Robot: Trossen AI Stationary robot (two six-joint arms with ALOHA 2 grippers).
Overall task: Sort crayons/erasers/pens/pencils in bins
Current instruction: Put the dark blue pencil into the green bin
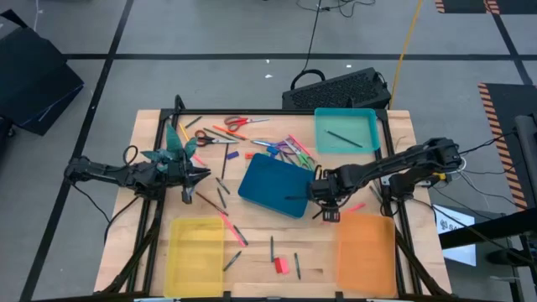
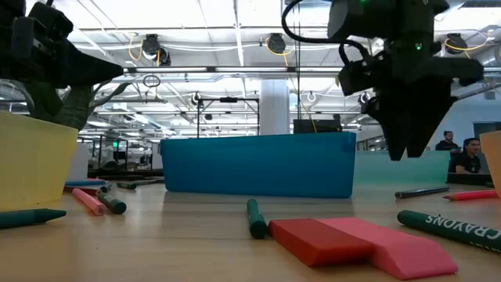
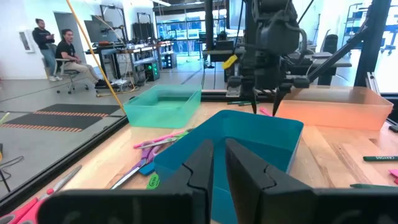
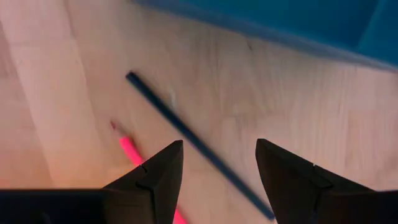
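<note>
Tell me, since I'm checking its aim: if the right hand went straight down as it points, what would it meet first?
Most likely the dark pencil on the table, lying between the open right hand fingers; the pink stick sits just beside. Depth is unclear.

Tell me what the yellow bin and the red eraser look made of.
The yellow bin looks like thin translucent plastic with a smooth finish: the wood shows through its floor. The red eraser looks like matte rubber or vinyl, a dull block without glare, though the exact compound is unclear.
</note>
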